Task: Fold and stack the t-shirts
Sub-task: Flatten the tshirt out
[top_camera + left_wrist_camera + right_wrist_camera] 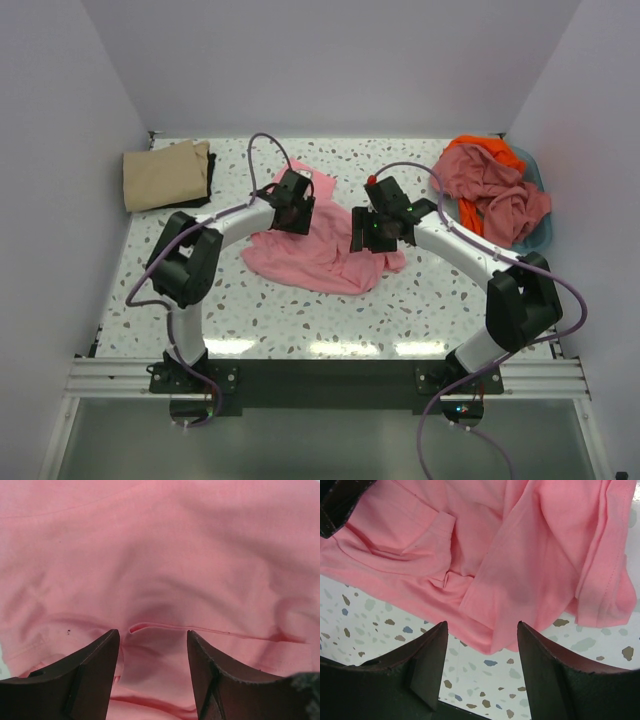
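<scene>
L gripper (153,642), R gripper (482,632) both unclenched over 1 pink tee (320,260); 1 tan tee (165,178) folded.

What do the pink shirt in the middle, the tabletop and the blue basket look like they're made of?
Pink shirt: soft matte knit, likely cotton; limp folds, stitched hems. Tabletop: speckled terrazzo look, faintly glossy with light reflections; stone or laminate, unclear. Blue basket: smooth rigid rim, probably plastic; mostly hidden by clothes.
</scene>
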Controlling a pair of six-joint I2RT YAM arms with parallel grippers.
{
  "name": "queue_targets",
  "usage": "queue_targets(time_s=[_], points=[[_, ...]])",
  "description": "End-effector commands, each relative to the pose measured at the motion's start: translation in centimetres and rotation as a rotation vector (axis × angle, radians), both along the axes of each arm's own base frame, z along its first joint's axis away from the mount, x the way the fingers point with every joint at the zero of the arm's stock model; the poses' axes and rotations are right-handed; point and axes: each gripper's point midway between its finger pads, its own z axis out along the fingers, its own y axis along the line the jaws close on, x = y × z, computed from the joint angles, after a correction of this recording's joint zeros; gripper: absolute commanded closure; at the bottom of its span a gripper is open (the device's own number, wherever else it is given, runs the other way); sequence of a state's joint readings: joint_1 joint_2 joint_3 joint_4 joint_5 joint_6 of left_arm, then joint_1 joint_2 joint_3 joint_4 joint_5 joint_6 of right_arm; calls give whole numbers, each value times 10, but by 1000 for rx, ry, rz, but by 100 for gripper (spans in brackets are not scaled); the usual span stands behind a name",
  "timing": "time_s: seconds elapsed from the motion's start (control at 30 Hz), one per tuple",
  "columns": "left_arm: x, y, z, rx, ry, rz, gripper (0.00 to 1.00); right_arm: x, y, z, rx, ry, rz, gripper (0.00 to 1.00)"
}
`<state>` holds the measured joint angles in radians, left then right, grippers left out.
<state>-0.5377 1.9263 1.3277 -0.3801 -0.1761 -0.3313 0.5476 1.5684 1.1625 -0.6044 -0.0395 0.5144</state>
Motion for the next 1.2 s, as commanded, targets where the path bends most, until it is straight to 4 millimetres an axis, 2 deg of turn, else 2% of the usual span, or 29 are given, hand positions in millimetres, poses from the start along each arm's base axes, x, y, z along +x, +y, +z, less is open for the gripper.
queue_targets(time_s=[0.0, 0.1, 0.27, 0.3, 0.37, 0.4, 0.5, 0.6, 0.67, 0.93, 1.17], points=[[18, -7, 6, -3, -57, -23, 39, 5, 2, 12, 32, -35, -11, 39], [22, -7, 5, 2, -66, -20, 41, 4, 2, 11, 31, -30, -10, 39], [22, -8, -2, 11, -57, -31, 51, 4, 3, 8, 26, -19, -7, 39], [22, -7, -3, 14, -53, -30, 59, 3, 2, 7, 26, -14, -7, 39], [21, -6, -5, 21, -49, -26, 67, 3, 2, 6, 18, -13, -9, 39], [21, -5, -4, 22, -53, -24, 75, 4, 2, 5, 17, -12, -9, 39], [20, -3, -5, 30, -53, -21, 87, 4, 2, 3, 14, -7, -4, 39], [19, -2, -7, 36, -46, -20, 93, 4, 4, 1, 16, 5, 2, 39], [19, -2, -7, 35, -47, -20, 93, 5, 6, 0, 18, 8, 6, 39], [19, 1, -9, 51, -46, -18, 74, 4, 8, -4, 19, 24, 17, 39], [21, 3, -11, 74, -48, -19, 73, 3, 9, -6, 21, 29, 21, 39]])
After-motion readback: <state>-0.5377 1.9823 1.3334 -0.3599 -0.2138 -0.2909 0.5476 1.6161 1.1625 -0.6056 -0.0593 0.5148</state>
